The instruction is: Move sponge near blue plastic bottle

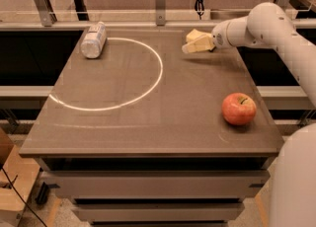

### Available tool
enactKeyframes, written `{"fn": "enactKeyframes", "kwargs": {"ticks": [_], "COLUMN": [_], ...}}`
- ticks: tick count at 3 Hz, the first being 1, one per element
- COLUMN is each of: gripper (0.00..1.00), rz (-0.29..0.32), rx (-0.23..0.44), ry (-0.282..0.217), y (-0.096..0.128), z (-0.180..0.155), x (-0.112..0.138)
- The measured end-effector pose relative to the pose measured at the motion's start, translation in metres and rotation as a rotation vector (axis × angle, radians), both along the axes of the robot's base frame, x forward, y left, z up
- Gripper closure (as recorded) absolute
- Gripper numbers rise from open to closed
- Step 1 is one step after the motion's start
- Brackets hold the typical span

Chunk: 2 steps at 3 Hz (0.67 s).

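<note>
1 red apple (pixel 239 108) sits on the desk (pixel 148 122), nearer me than the gripper (pixel 192 44) and a little to its right. The gripper hangs above the desk, open, by the sponge (pixel 194 35). Well to the gripper's left lies the blue plastic bottle (pixel 94 40).

We have one view only. We look from above the near edge of the table (pixel 148 127), down and across it toward the far rail (pixel 123 16), near enough that the top fills most of the frame. The arm (pixel 276 28) comes in from the right, and the gripper (pixel 197 44) is over the far right of the top. A pale robot part (pixel 296 181) crowds our lower right corner.
</note>
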State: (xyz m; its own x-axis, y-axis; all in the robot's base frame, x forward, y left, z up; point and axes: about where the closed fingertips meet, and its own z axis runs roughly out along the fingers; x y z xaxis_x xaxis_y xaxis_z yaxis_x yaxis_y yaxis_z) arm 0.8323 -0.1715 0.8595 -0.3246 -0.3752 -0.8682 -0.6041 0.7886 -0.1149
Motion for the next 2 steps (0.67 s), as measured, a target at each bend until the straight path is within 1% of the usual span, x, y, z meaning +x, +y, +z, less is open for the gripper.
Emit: {"fn": "enactKeyframes", "kwargs": {"ticks": [1,2], "gripper": [0.0,0.16], "rz": [-0.04,-0.058], "rx": [0.027,0.037], "ry": [0.003,0.018], "y": [-0.015,-0.026], "z": [-0.004,-0.01], "x": [0.015,0.023]}}
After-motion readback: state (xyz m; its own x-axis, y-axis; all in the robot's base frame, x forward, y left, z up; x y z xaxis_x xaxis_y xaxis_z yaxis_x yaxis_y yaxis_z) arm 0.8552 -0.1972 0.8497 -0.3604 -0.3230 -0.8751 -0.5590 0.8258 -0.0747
